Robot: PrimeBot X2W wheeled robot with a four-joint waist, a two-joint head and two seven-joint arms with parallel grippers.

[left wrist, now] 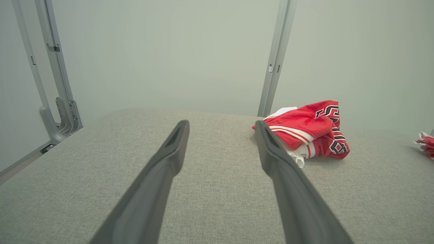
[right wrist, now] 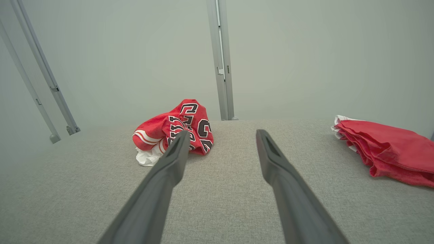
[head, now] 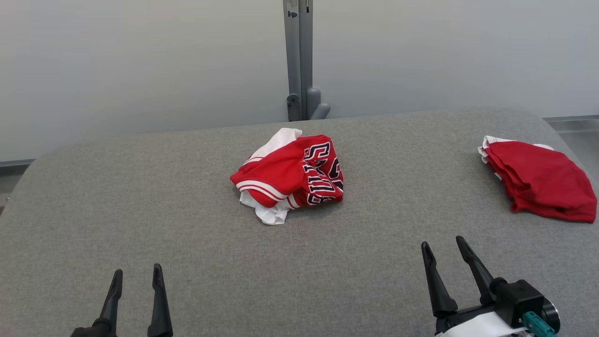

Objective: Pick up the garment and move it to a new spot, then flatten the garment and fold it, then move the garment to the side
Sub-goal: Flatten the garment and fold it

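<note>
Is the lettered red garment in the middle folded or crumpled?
Crumpled: the garment sits in a bunched heap, white fabric poking out, lettering creased.

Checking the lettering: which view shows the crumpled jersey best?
The head view: the crumpled jersey lies whole and unblocked. In the left wrist view a finger overlaps its edge; in the right wrist view a finger hides some lettering.

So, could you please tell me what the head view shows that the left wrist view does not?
Extra in the head view: the right gripper, open, at lower right, and the folded red garment in full. Extra in the left wrist view: two grey frame posts beside the table at its left end. Shared: the crumpled red-and-white jersey, the open left gripper, the table and the central post.
</note>
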